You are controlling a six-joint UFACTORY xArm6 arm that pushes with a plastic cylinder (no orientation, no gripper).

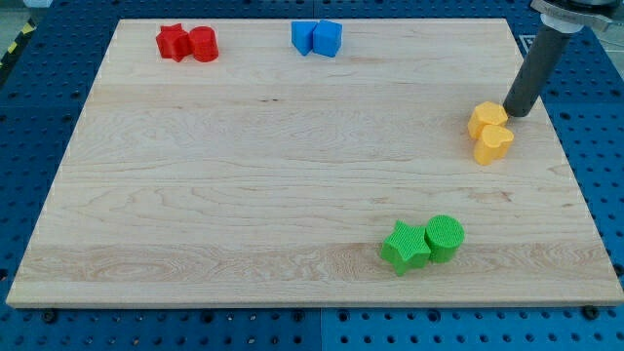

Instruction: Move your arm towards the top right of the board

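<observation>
My tip (516, 110) rests on the wooden board (244, 185) near its right edge, in the upper part of the view, with the dark rod (534, 70) rising from it and leaning toward the view's top right, where it meets a pale collar cut off by the frame. There are no jaws to speak of: the arm ends in this plain rod, and it holds nothing. The board's top right corner (508, 19) lies up and a little to the left of the tip, not far off, with bare wood between them. Just to the left of the tip, touching it or very nearly so, sits a yellow block (487, 119) of roughly hexagonal outline, and pressed against that block's lower side is a yellow heart-shaped block (494, 143). Well apart from the tip, along the top edge, a blue pair stands side by side: a blue block (304, 37) whose shape I cannot make out and a blue cube-like block (328, 38). Farther left along the same edge are a red star (173, 42) and a red cylinder (204, 44), touching. Toward the view's bottom, right of centre, a green star (406, 247) leans against a green cylinder (445, 237). The board lies on a blue perforated table (595, 107).
</observation>
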